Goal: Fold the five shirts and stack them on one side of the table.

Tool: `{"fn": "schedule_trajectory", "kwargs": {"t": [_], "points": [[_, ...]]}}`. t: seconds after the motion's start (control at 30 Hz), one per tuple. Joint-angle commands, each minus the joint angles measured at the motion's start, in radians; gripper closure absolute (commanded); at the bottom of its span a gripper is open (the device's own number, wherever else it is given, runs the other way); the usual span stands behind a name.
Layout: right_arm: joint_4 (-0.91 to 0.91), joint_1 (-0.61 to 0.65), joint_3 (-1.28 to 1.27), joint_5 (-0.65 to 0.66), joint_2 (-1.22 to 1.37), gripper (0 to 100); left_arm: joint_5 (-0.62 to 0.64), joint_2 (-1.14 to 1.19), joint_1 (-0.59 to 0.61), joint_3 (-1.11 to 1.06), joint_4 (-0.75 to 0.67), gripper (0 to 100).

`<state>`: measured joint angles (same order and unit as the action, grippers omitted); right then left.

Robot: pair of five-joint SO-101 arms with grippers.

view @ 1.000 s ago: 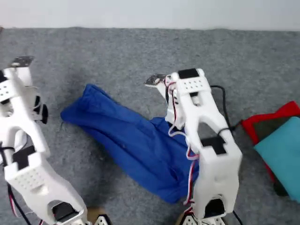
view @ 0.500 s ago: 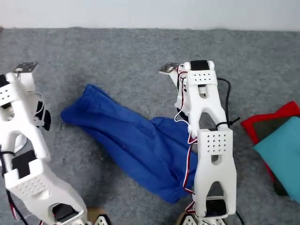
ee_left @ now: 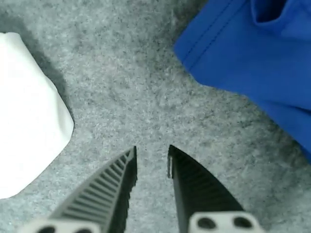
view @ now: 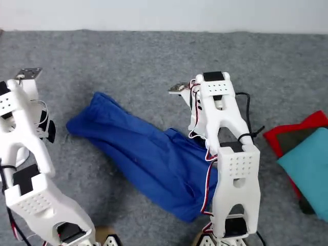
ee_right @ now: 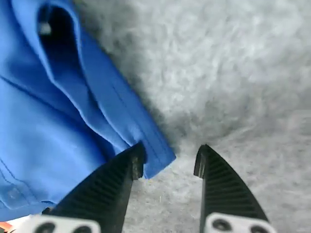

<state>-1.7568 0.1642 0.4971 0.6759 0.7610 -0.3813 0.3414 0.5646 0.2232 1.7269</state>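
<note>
While the right hand (ee_right: 170, 154) gapes, the blue shirt (ee_right: 48, 145) pokes between its fingers.

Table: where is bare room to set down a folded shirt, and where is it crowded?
Bare: the far table strip beyond the blue shirt. Crowded: the middle, with that shirt and the right arm; the red shirt and teal shirt beside it.

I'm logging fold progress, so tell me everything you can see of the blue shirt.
The blue shirt is plain, woven-looking cloth with stitched hems. It is unfolded and rumpled, lying diagonally on the grey carpet. The right gripper hangs at one hemmed corner, jaws open; whether it touches the cloth is unclear.
</note>
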Motion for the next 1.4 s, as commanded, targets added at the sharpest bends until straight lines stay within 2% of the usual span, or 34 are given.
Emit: {"fn": "schedule_trajectory", "kwargs": {"t": [0.0, 0.3, 0.63, 1.1, 1.37], "points": [[-0.030, 0.036, 0.000, 0.011, -0.010, 80.9, 0.014, -0.060, -0.002, -0.002, 0.029, 90], [-0.025, 0.133, 0.000, 0.009, 0.053, 81.2, 0.014, -0.060, 0.000, -0.002, 0.029, 90], [-0.013, 0.124, 0.003, 0.006, 0.036, 81.2, 0.014, -0.064, 0.002, -0.002, 0.029, 90], [-0.044, 0.130, -0.006, 0.005, -0.205, 81.2, 0.014, -0.066, -0.002, -0.002, 0.029, 90], [-0.024, 0.122, 0.002, 0.044, -0.077, 80.9, 0.014, -0.066, -0.002, -0.002, 0.029, 90]]}}
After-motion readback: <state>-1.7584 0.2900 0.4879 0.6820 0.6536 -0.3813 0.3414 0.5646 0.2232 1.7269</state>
